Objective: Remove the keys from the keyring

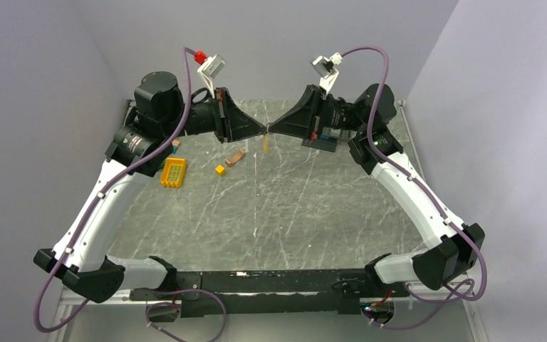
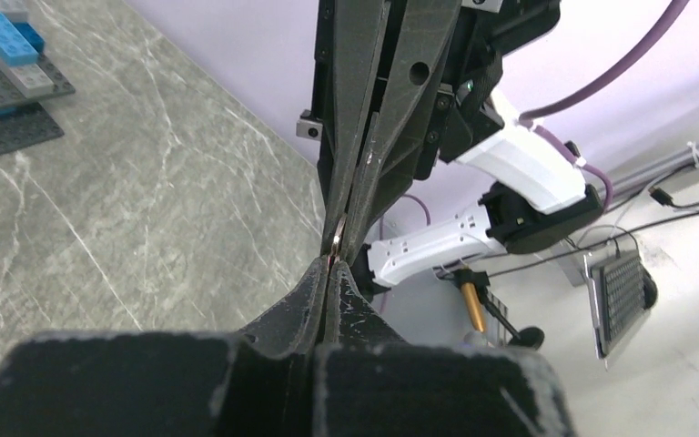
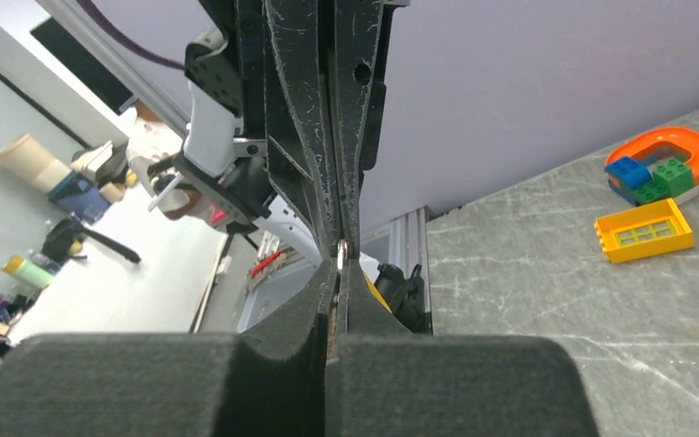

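Observation:
My left gripper [image 1: 260,131] and my right gripper [image 1: 271,131] meet tip to tip above the far middle of the table. Both are shut on the keyring [image 1: 266,132], a thin grey metal loop that barely shows between the tips. In the left wrist view the keyring [image 2: 341,238] glints between the right gripper's fingers, just beyond my left gripper [image 2: 332,266]. In the right wrist view the keyring [image 3: 340,249] glints at my right gripper [image 3: 338,264]. The yellow key [image 1: 265,144] hangs below the tips; it shows partly behind a finger in the right wrist view [image 3: 378,296].
On the table to the left lie a yellow studded brick [image 1: 173,172], a small yellow cube [image 1: 220,169] and a tan piece [image 1: 236,157]. An orange curved piece with blocks [image 3: 664,146] lies farther left. A grey baseplate with blue bricks [image 2: 0,91] lies under the right arm.

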{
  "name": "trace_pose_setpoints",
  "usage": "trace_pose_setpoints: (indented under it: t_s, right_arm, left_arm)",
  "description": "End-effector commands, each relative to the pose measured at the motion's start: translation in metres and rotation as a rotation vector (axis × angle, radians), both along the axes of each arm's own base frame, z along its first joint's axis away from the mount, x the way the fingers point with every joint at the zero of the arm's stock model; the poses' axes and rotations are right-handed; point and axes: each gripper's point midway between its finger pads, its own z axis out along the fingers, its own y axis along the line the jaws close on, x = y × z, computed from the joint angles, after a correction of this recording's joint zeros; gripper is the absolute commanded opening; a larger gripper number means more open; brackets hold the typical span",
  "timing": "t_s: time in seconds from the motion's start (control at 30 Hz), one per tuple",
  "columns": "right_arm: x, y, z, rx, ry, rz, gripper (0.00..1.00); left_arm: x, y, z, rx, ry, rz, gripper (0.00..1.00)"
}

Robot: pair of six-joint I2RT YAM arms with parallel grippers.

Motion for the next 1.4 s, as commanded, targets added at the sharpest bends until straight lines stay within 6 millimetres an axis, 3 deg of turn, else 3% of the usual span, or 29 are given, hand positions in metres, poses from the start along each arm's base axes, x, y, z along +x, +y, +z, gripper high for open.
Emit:
trace_pose_setpoints:
  t_s: [0.0, 0.27, 0.47, 0.7, 0.77, 0.9, 0.93, 1.03, 1.2, 1.37]
  right_arm:
    - [-0.015, -0.013, 0.047, 0.163, -0.081, -0.044, 0.0]
    - [-0.019, -0.015, 0.056, 0.234, -0.069, -0.035, 0.0]
    - [-0.023, -0.016, 0.056, 0.264, -0.039, -0.024, 0.0]
    - [-0.026, -0.018, 0.054, 0.262, -0.04, -0.028, 0.0]
    - [-0.026, -0.018, 0.054, 0.263, -0.043, -0.029, 0.0]
    - [-0.026, -0.019, 0.051, 0.262, -0.039, -0.036, 0.0]
    - [-0.026, -0.019, 0.05, 0.258, -0.041, -0.041, 0.0]
    - [-0.027, -0.019, 0.044, 0.228, -0.04, -0.047, 0.0]
    - [-0.03, -0.017, 0.035, 0.17, -0.063, -0.021, 0.0]
    - [-0.034, -0.016, 0.026, 0.091, -0.1, 0.008, 0.0]
  left_arm:
    - [0.0, 0.0, 0.032, -0.078, -0.081, 0.094, 0.0]
    - [-0.003, -0.008, 0.037, -0.088, -0.112, 0.213, 0.0]
    - [0.006, -0.004, 0.038, -0.124, -0.105, 0.343, 0.0]
    - [0.007, -0.009, 0.04, -0.12, -0.112, 0.353, 0.0]
    - [0.006, -0.008, 0.04, -0.108, -0.113, 0.354, 0.1]
    - [0.005, 0.0, 0.041, -0.077, -0.128, 0.378, 0.63]
    - [0.004, 0.004, 0.041, -0.067, -0.137, 0.385, 0.73]
    - [-0.002, 0.016, 0.045, -0.032, -0.172, 0.401, 0.9]
    - [-0.018, 0.03, 0.059, 0.035, -0.262, 0.356, 0.94]
    - [-0.035, 0.027, 0.056, 0.115, -0.288, 0.224, 0.92]
